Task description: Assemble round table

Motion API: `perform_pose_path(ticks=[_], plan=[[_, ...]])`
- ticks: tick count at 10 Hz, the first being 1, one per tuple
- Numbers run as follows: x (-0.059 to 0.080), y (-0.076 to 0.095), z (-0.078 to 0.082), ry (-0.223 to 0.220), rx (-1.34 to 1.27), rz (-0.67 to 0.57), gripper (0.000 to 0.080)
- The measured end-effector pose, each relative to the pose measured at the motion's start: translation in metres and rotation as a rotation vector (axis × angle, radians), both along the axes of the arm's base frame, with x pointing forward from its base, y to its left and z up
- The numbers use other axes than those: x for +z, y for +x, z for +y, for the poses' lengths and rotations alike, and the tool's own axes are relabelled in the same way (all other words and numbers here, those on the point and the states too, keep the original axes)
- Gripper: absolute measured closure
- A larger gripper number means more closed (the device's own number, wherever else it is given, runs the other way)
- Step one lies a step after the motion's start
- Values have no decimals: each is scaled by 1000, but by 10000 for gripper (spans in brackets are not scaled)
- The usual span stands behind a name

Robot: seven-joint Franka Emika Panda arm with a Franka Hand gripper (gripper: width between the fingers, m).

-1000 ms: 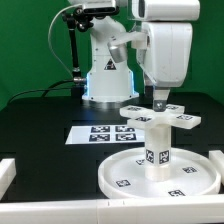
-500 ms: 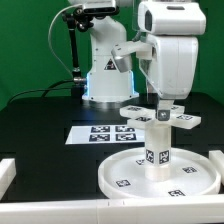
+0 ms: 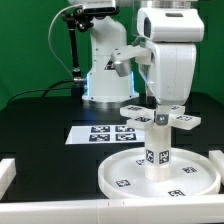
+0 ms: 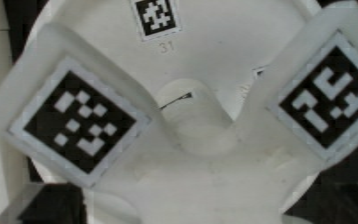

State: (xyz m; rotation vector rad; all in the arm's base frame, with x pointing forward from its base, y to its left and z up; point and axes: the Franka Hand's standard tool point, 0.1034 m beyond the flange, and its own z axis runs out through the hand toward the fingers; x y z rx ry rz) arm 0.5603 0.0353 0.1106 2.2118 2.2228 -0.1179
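The large round disc (image 3: pixel 115 176) lies on the black table at the exterior view's lower right. The short cylinder leg (image 3: pixel 158 150) stands upright in its middle. The cross-shaped piece (image 3: pixel 136 113) sits level on top of the leg. My gripper (image 3: pixel 162 110) comes straight down onto the centre of the cross-shaped piece and is open. In the wrist view the cross-shaped piece (image 4: pixel 194 60) fills the frame, with tagged arms on both sides. Its white plastic sits between the dark fingers at the frame's lower corners.
The marker board (image 3: pixel 100 132) lies flat on the table just behind the disc. The arm's base (image 3: pixel 105 75) stands behind it. White border rails run along the front left (image 3: pixel 8 175) and the right edge (image 3: pixel 215 160) of the black table.
The hand has lowered slightly over the cross-shaped piece. The disc and leg have not moved.
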Motion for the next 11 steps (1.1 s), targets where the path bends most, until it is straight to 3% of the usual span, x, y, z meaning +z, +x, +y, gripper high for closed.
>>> perform_pose_path(ticks=[3,4,5,6,10,11], plan=[[-1,0,-1,-1,-4,2,150],[-1,-1,-1,-1,-4,3,278],[-1,0,-1,-1,-5,3,278],[-1,0,-2,-1,-6,3,363],[-2,-1,-3,-3,-49,1,363],[-2,-1,-2,-8,-161,-4,363]])
